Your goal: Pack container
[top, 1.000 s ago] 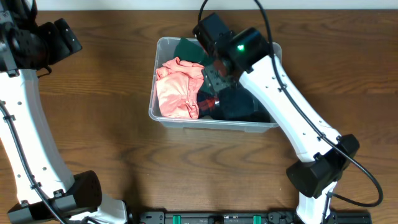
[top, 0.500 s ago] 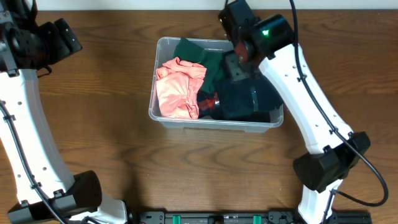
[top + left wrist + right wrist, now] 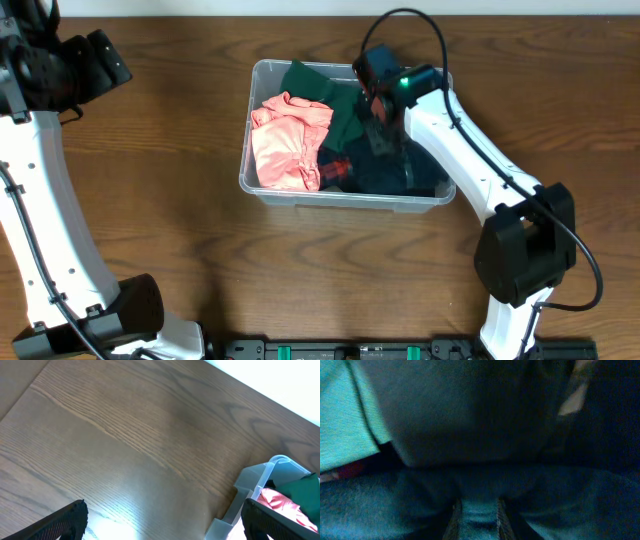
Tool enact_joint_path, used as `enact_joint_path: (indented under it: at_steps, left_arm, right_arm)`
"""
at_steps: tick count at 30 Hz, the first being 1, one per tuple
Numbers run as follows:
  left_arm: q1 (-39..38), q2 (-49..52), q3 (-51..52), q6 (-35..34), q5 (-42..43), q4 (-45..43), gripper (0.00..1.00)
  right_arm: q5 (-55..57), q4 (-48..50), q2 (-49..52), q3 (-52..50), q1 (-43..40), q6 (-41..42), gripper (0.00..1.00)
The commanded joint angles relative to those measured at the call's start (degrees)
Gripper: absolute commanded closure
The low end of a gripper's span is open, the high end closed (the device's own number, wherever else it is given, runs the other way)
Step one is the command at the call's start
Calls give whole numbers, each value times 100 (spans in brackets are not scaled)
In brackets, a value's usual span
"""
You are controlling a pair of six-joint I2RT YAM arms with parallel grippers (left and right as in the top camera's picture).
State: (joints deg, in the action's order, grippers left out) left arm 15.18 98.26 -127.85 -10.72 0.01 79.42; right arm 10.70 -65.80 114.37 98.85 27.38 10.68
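Observation:
The clear plastic container (image 3: 340,200) stands on the table's middle, holding a pink cloth (image 3: 285,140) at its left, a dark green cloth (image 3: 320,85) at the back and dark blue denim (image 3: 405,170) at the right. My right gripper (image 3: 385,130) is pushed down into the bin's right half. In the right wrist view its gripper (image 3: 479,520) has a fold of the blue denim (image 3: 480,510) pinched between narrow jaws. My left gripper (image 3: 100,60) hovers far left of the bin; in its wrist view this gripper (image 3: 165,525) stands wide open over bare wood.
A small red item (image 3: 335,165) shows between the pink cloth and the denim. The left wrist view catches the bin's corner (image 3: 255,485) with pink cloth (image 3: 285,502) inside. Both arm bases sit at the table's front edge.
My right gripper swung from the bin's back to its right half, dropped into the clothes and narrowed its jaws onto the denim. The left arm stayed still.

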Motion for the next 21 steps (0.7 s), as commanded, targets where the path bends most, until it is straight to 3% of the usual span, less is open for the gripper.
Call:
enact_joint_path:
  at_steps: [1,11,21]
  left_arm:
    - [17,22,13,-31,-28,0,2]
    - [17,22,13,-31,-28,2,2]
    - [17,22,11,-31,-28,2,2]
  right_arm:
    - [-197,140,107,-573,-98,20,73]
    - [-195,-190,42,0,-120,-50,58]
    - [-195,-1373,37,2059,-109,-157,12]
